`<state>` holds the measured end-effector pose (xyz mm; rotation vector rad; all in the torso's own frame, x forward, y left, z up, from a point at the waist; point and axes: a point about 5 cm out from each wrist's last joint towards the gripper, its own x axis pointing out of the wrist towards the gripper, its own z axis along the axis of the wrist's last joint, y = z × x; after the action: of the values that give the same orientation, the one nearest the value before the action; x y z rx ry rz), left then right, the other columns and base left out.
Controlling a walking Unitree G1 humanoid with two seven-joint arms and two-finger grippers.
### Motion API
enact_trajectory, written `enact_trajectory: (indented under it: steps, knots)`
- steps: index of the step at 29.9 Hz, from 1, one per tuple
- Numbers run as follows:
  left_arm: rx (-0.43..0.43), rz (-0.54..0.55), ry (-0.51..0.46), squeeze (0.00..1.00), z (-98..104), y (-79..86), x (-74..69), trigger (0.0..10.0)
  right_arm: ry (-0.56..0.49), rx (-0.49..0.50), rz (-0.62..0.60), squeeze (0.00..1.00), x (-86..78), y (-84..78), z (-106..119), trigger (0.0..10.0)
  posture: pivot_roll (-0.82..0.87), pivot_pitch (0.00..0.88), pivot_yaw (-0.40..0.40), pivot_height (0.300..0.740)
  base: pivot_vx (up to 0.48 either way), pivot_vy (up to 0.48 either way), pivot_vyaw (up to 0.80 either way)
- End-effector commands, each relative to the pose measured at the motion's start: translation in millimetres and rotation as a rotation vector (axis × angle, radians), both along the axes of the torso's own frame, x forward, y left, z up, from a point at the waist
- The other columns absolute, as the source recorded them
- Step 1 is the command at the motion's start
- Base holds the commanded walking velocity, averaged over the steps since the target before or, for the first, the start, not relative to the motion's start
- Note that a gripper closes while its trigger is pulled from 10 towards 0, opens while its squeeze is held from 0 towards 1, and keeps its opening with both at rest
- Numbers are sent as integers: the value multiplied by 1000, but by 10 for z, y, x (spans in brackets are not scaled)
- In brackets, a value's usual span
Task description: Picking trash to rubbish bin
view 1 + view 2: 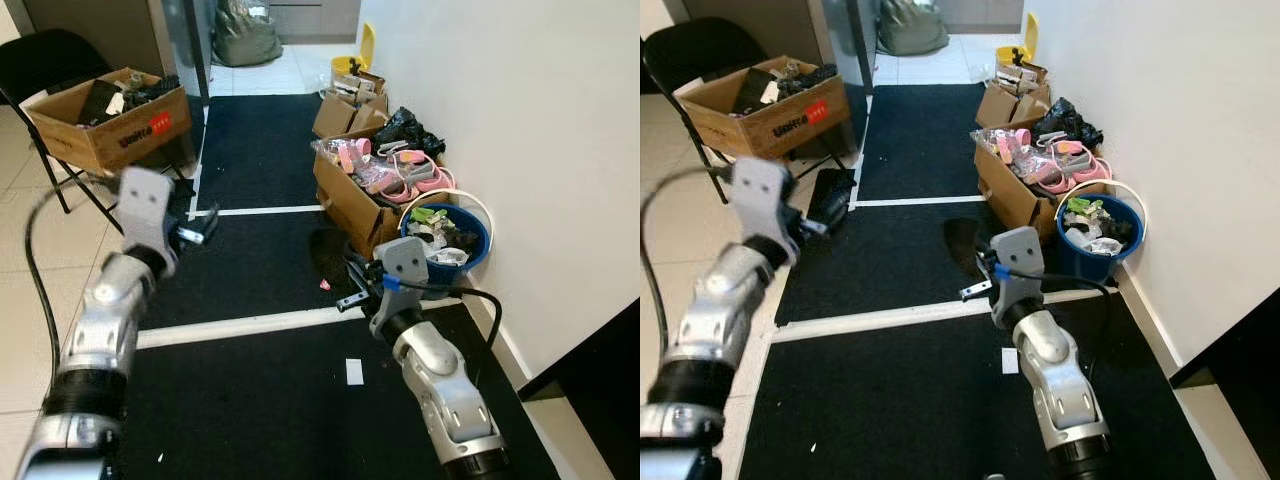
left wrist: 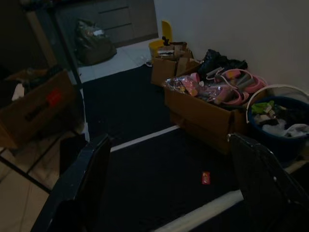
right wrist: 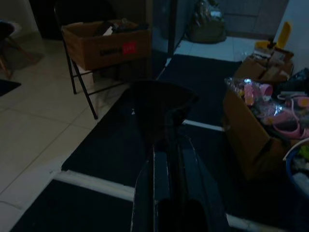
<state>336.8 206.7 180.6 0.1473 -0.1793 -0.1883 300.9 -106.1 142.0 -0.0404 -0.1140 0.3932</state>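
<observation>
My right gripper hovers low over the black carpet, left of the blue rubbish bin. It is shut on a black floppy piece of trash that sticks out past its fingertips. The bin holds several scraps and stands against the white wall. A small red scrap lies on the carpet just beside the right gripper, also in the left wrist view. A white paper scrap lies nearer to me. My left gripper is raised over the carpet's left edge, open with its fingers wide apart and nothing between them.
Open cardboard boxes, the nearest full of pink items, line the wall behind the bin. Another cardboard box rests on a black folding chair at the left. White lines cross the carpet. A dark bag sits far back.
</observation>
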Motion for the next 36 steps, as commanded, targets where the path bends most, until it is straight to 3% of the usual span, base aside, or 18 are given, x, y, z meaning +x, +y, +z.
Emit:
enact_trajectory:
  steps: [1, 5, 7, 11, 15, 20, 27, 32, 36]
  knots:
    - [-39, 2, 77, 0, -220, -112, -124, 10000, 44, -10, -3, 0, -48, -17, -80, 10000, -45, 115, 12, 740, 0, 0, 0]
    - [-63, 17, 147, 0, -444, -202, -295, 10000, 148, 8, -9, 0, -86, -33, -210, 10000, -48, 111, 10, 740, 0, 0, 0]
    - [-70, 112, 247, 0, -727, -169, -473, 10000, 208, 8, -34, 0, -140, -85, -350, 10000, -59, 109, 6, 740, 0, 0, 0]
    - [-100, 191, 273, 0, -810, -105, -569, 10000, 243, -16, -57, 0, -169, -123, -448, 10000, -58, 103, -3, 740, 0, 0, 0]
    - [-84, 228, 276, 0, -851, -89, -656, 10000, 245, -80, -60, 0, -177, -140, -535, 10000, -53, 101, -20, 740, 0, 0, 0]
    - [-77, 247, 284, 0, -909, -109, -754, 10000, 246, -89, -47, 0, -186, -134, -584, 10000, -52, 90, -21, 740, 0, 0, 0]
    - [-76, 269, 292, 0, -961, -104, -804, 10000, 274, -22, -56, 0, -207, -147, -640, 10000, -48, 84, -30, 740, 0, 0, 0]
    - [-57, 258, 295, 0, -933, -121, -721, 10000, 298, 40, -86, 0, -201, -168, -662, 10000, -53, 86, -27, 740, 0, 0, 0]
    - [-56, 251, 294, 0, -903, -130, -678, 10000, 296, 34, -100, 0, -192, -183, -670, 10000, -56, 92, -27, 740, 0, 0, 0]
